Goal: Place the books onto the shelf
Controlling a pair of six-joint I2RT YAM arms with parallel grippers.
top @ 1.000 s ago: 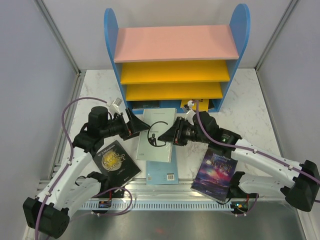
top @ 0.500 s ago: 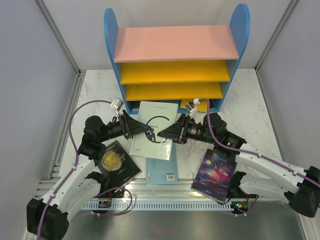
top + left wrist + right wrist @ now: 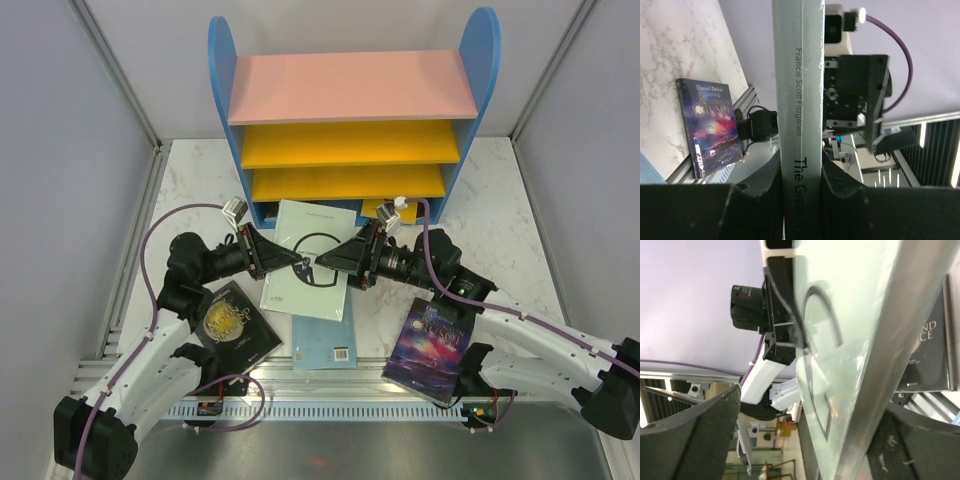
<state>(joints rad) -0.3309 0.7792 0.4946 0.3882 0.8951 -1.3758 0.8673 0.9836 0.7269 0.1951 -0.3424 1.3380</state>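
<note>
The pale green book (image 3: 310,285) is held above the tabletop (image 3: 500,220), just in front of the shelf (image 3: 350,85) and between the two arms; the left pincer (image 3: 296,262) is clamped snug on its spine, so it bears the weight; the right pincer (image 3: 318,265) stands wide, fingers either side of the cover without gripping, which looks like a handover; the black book (image 3: 232,325), light blue book (image 3: 325,340) and galaxy book (image 3: 432,340) lie flat near the bases, not yet shelved.

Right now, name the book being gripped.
The pale Great Gatsby book, clamped in the left gripper; the black book, blue book and galaxy book lie flat.
</note>
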